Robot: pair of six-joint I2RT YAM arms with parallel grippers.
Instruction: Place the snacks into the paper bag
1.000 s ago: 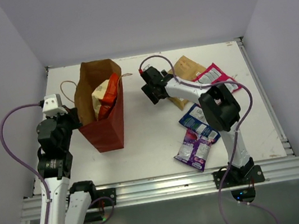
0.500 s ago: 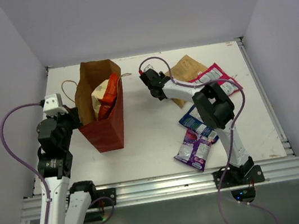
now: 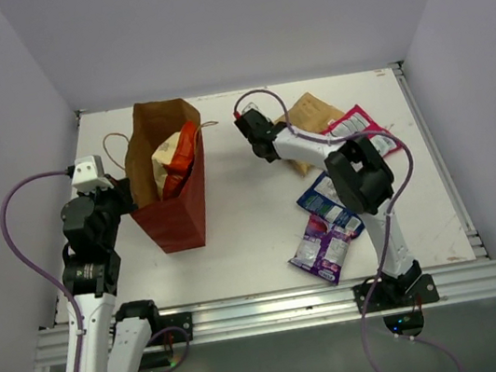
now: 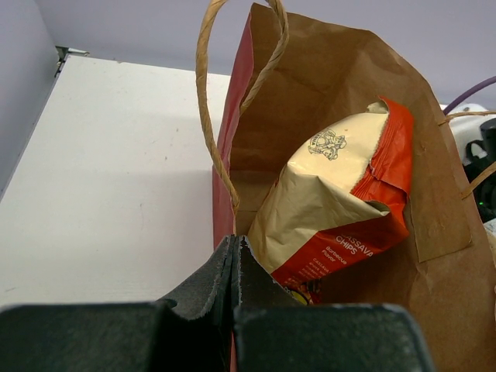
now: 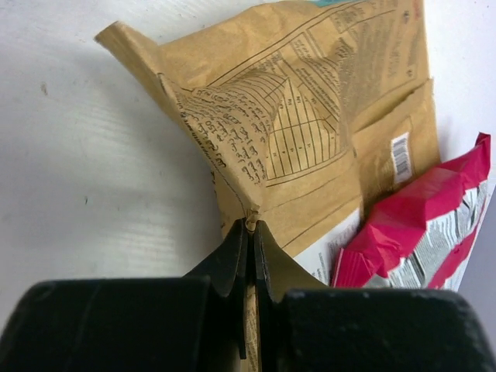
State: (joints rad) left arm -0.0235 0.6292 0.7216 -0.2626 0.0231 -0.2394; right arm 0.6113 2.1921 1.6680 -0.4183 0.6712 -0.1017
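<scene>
Worktop (image 3: 255, 232), front edge, right of centre: purple-silver packet (image 3: 322, 248) lying flat, blue-white packet (image 3: 323, 195) touching it just beyond. Left half: paper bag (image 3: 176, 207) upright, mouth open, orange-red packet (image 4: 341, 209) standing inside. Left gripper (image 4: 235, 242): jaws pressed together, pinching the bag's left wall at the rim. Towards the far edge: right gripper (image 5: 249, 226), jaws closed on a raised fold of the tan-brown packet (image 5: 310, 101); pink-magenta packet (image 5: 418, 225) touching it on the right-edge side
</scene>
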